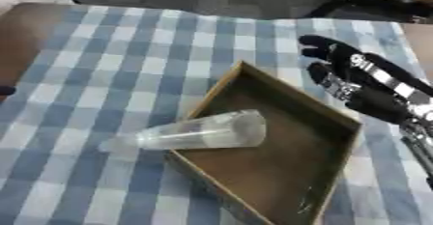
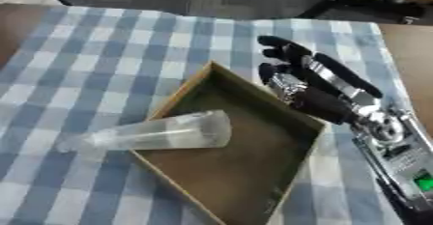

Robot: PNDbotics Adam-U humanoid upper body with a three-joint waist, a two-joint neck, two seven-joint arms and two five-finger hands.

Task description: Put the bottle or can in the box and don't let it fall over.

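A clear plastic bottle (image 1: 203,132) lies on its side across the left rim of a shallow brown box (image 1: 279,175). Its wide base is inside the box and its narrow neck end rests outside on the checked cloth. My right hand (image 2: 309,86), black with silver parts, is open just beyond the box's right rim, its fingers stretched toward the far left. It is apart from the bottle and holds nothing. A small dark shape (image 1: 4,91) at the left edge may be part of my left hand.
A blue and white checked cloth (image 1: 110,60) covers the table, with bare brown tabletop at the far left and right edges. Dark floor and black equipment lie beyond the far edge. Open cloth stretches left of and behind the box.
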